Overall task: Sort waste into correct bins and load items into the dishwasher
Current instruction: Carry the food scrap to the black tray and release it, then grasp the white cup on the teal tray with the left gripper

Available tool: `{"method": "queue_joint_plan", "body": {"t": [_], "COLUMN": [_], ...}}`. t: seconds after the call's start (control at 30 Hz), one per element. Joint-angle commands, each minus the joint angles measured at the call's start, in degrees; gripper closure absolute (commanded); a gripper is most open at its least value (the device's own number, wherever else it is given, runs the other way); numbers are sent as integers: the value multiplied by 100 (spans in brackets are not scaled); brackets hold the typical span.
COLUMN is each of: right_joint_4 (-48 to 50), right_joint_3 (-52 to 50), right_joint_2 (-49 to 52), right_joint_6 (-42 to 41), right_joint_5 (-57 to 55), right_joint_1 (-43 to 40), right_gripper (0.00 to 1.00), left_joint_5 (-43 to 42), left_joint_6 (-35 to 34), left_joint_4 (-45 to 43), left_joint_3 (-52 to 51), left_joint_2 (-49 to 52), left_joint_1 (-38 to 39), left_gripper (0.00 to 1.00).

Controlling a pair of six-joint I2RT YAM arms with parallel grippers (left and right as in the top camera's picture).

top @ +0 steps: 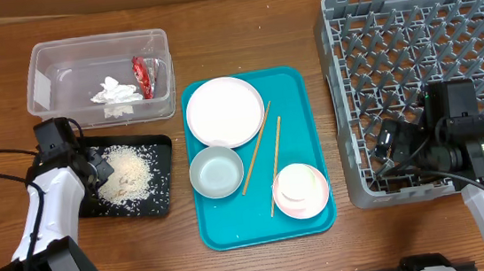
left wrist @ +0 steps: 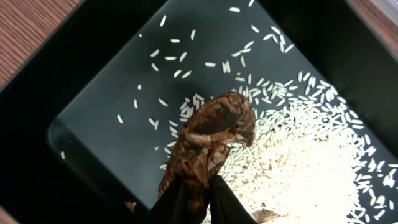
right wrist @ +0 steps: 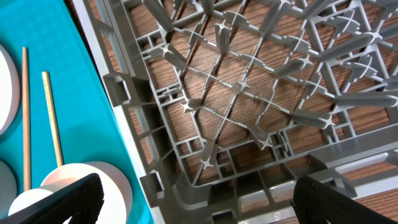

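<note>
You're on waste sorting: left gripper (left wrist: 198, 186) pinches the brown food scrap (left wrist: 214, 134), black tray (left wrist: 112, 112) and rice (left wrist: 311, 168) just below it, so release next; right gripper (right wrist: 199, 198) wide, empty.

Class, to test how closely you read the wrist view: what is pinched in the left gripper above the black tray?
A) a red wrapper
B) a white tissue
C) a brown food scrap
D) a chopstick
C: the left gripper clamps a brown food scrap over the black tray.
</note>
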State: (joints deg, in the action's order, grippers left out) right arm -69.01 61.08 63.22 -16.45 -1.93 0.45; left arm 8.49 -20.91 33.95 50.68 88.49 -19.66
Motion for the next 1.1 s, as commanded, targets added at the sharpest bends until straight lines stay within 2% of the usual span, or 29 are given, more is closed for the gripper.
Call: {"method": "queue_joint_plan", "body": {"t": [0.0, 0.3, 0.5, 0.67, 0.77, 0.93, 1.07], "right_joint_4": [13, 13, 9, 4, 4, 13, 35], "right_joint_3": [157, 157, 157, 157, 157, 157, 157], "right_joint_2": [-46, -46, -46, -46, -46, -46, -46], "right_joint_6": [33, 33, 33, 33, 33, 31, 33], "right_joint_5": [-59, -59, -57, -59, -59, -59, -57], "right_joint_1": [-11, -11, -11, -11, -11, -11, -11], "right_gripper": [0, 0, 0, 0, 0, 0, 0], "left_joint_5": [107, 109, 107, 76, 13, -315, -1099], "left_joint_6": [-61, -105, -103, -101, -101, -94, 131], "left_joint_4": [-107, -214, -238, -208, -7, 525, 695], "left_joint_3": [-151, -424, -459, -420, -221, 540, 1078], "left_joint_2": [-63, -63, -63, -66, -127, -321, -520], "left_joint_1": [-28, -28, -28, -28, -28, -13, 96], "left_gripper": [85, 84, 70, 50, 41, 39, 39]}}
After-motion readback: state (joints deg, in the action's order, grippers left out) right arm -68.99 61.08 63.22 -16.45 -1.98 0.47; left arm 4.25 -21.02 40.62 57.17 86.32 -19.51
